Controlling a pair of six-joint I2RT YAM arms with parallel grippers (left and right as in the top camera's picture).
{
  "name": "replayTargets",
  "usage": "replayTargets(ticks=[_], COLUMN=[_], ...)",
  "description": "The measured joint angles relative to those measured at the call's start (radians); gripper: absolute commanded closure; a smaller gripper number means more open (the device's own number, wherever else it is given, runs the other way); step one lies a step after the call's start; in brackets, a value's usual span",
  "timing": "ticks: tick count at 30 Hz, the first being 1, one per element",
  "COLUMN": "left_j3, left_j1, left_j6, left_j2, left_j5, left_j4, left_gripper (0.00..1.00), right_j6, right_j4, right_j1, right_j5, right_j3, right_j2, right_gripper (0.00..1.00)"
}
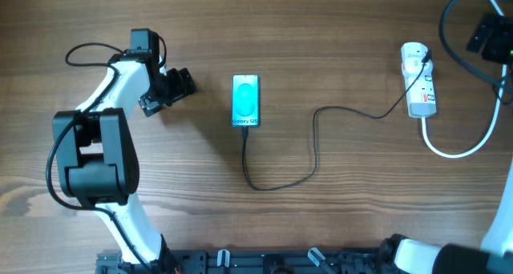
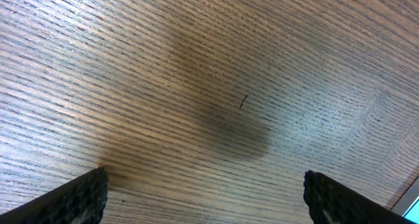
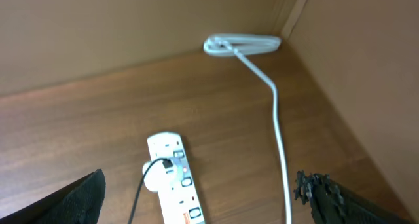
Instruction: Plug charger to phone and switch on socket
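Wooden counter [image 1: 361, 218] carries everything. Near the middle of the overhead frame lies the phone [image 1: 246, 102], cyan screen up. A thin black charger [image 1: 315, 142] meets its lower edge, loops down and to the right, climbs, then runs across to the socket [image 1: 419, 86] at the upper right, where a white plug sits near the top end. Whether the tip is seated in the phone I cannot tell.

The left gripper [image 1: 168, 94] hangs left of the phone, well apart from it and released. Its wrist view shows both fingers [image 2: 72, 201] spread wide over bare wood.

The right gripper [image 3: 200, 181] is likewise released, fingers wide in the lower corners of its view, above the socket and touching nothing. There a white cord [image 3: 277, 126] runs up to a coil [image 3: 242, 44] at the wall.
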Motion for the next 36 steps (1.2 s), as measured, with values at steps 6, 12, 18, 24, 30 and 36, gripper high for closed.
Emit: replayTargets(ticks=[6, 12, 18, 24, 30, 36], left_j3=[0.000, 0.000, 0.000, 0.000, 0.000, 0.000], left_j1=[0.000, 0.000, 0.000, 0.000, 0.000, 0.000], left_j6=[0.000, 0.000, 0.000, 0.000, 0.000, 0.000], left_j2=[0.000, 0.000, 0.000, 0.000, 0.000, 0.000], left_j5=[0.000, 0.000, 0.000, 0.000, 0.000, 0.000], left_j4=[0.000, 0.000, 0.000, 0.000, 0.000, 0.000], left_gripper=[0.00, 0.00, 0.00, 0.00, 0.00, 0.00], right_j6=[0.000, 0.000, 0.000, 0.000, 0.000, 0.000], right_j4=[-0.001, -0.056, -0.137, -0.201, -0.226, -0.227], right_j1=[0.000, 0.001, 0.064, 0.070, 0.070, 0.070], right_j5=[-0.002, -0.002, -0.006, -0.006, -0.006, -0.006], right_j3=[0.000, 0.000, 0.000, 0.000, 0.000, -0.001], right_j2=[-0.127, -0.230, -0.314, -0.304, -0.246, -0.163], right_gripper=[0.00, 0.00, 0.00, 0.00, 0.00, 0.00])
